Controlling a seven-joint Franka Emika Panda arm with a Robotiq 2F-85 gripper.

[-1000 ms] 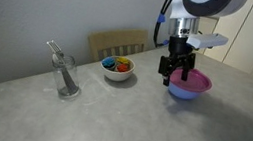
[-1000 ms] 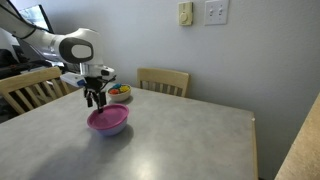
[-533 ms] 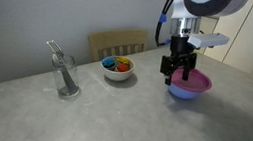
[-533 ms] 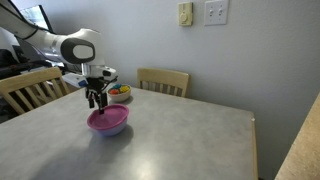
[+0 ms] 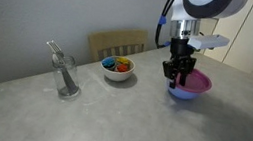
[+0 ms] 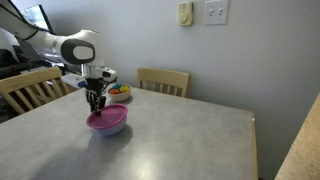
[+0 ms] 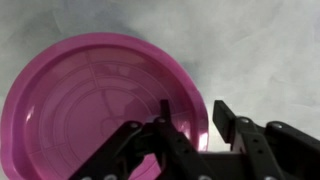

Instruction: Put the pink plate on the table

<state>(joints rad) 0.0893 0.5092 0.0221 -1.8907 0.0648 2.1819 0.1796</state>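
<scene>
The pink plate (image 5: pixel 194 84) (image 6: pixel 110 120) rests on top of a periwinkle-blue bowl (image 5: pixel 186 95) (image 6: pixel 111 130) on the grey table (image 5: pixel 109 119) (image 6: pixel 190 140). My gripper (image 5: pixel 175 79) (image 6: pixel 97 109) points straight down over the plate's edge. In the wrist view the plate (image 7: pixel 90 95) fills the left side. There my gripper (image 7: pixel 190 108) straddles its raised rim, one finger inside the plate and the other finger (image 7: pixel 222 115) outside over bare table (image 7: pixel 260 50). The jaws stand partly narrowed, and a thin gap shows between the outer finger and the rim.
A small white bowl of colourful pieces (image 5: pixel 118 68) (image 6: pixel 118 92) stands behind the plate. A clear glass with a utensil (image 5: pixel 65 75) sits near the table's far corner. Wooden chairs (image 5: pixel 115 45) (image 6: pixel 163 80) (image 6: pixel 25 90) stand at the table's edges by the wall.
The gripper has come down slightly onto the plate's rim and its jaws have narrowed around it. Plate and bowl have not moved.
</scene>
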